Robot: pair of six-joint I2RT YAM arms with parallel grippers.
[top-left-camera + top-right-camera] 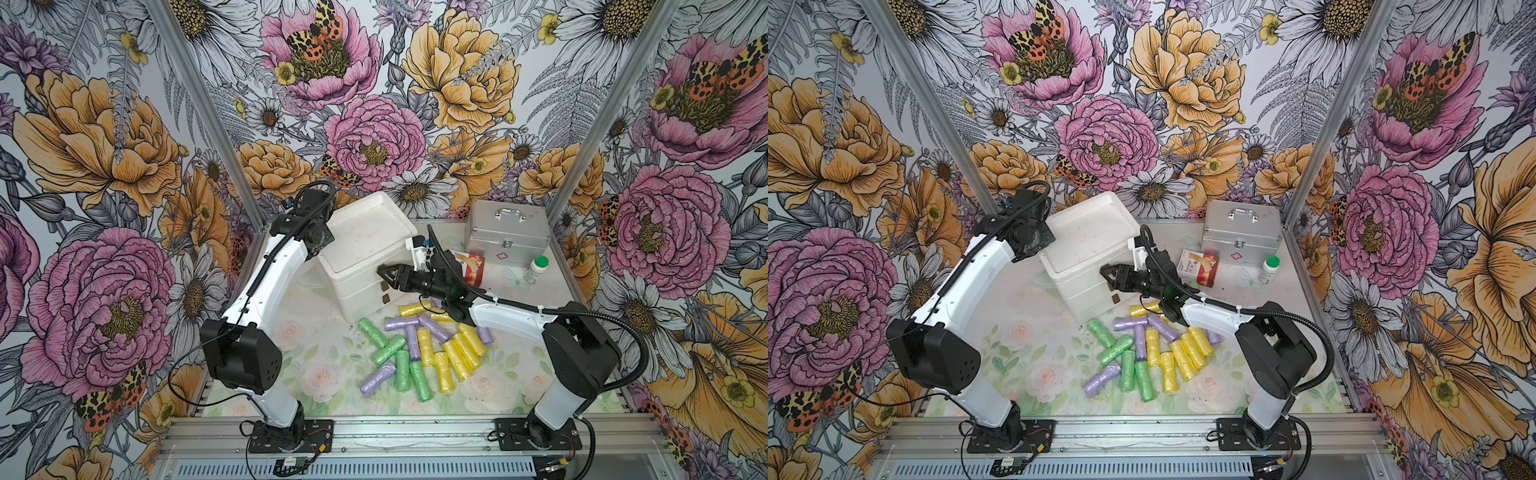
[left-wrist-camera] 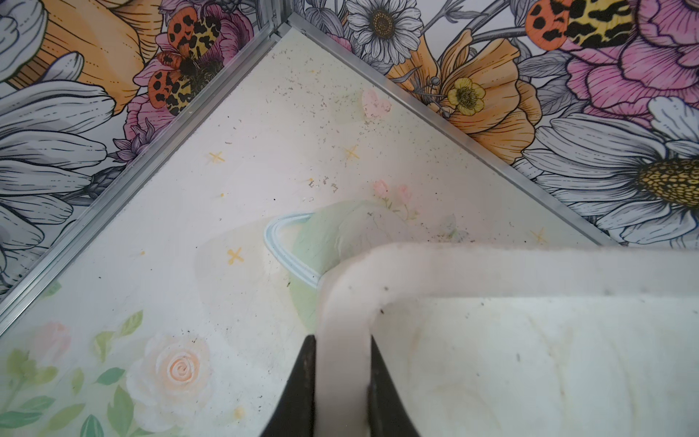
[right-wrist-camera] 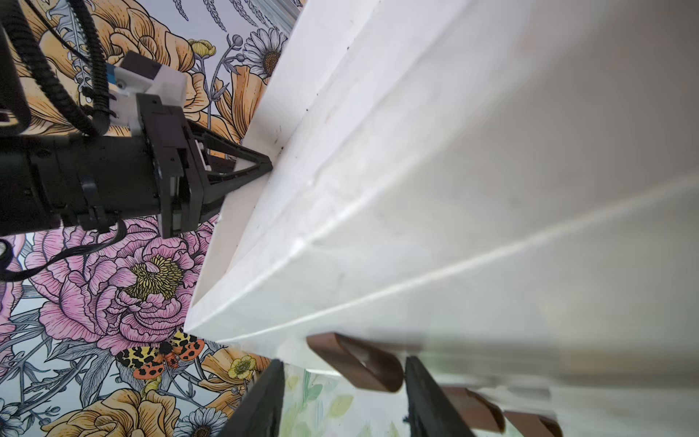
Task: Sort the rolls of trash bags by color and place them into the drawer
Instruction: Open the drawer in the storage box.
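The rolls of trash bags [image 1: 424, 345] lie in a loose pile of yellow, green and lilac on the mat, also seen in a top view as rolls [image 1: 1150, 353]. Behind them stands the white drawer unit [image 1: 365, 257] with its drawers pushed in and brown loop handles [image 3: 355, 361] on the front. My left gripper [image 2: 342, 340] is shut on the unit's top rim [image 2: 491, 265] near a corner. My right gripper [image 3: 345, 363] is open at the drawer front, with the top handle between its fingers and close to one of them. In both top views it shows as the right gripper [image 1: 384, 278] [image 1: 1106, 276].
A silver case [image 1: 505, 232] stands at the back right. In front of it are a red and white box [image 1: 471, 266] and a white bottle with green cap [image 1: 536, 269]. Flowered walls close in three sides. The right forearm reaches over the pile's far edge.
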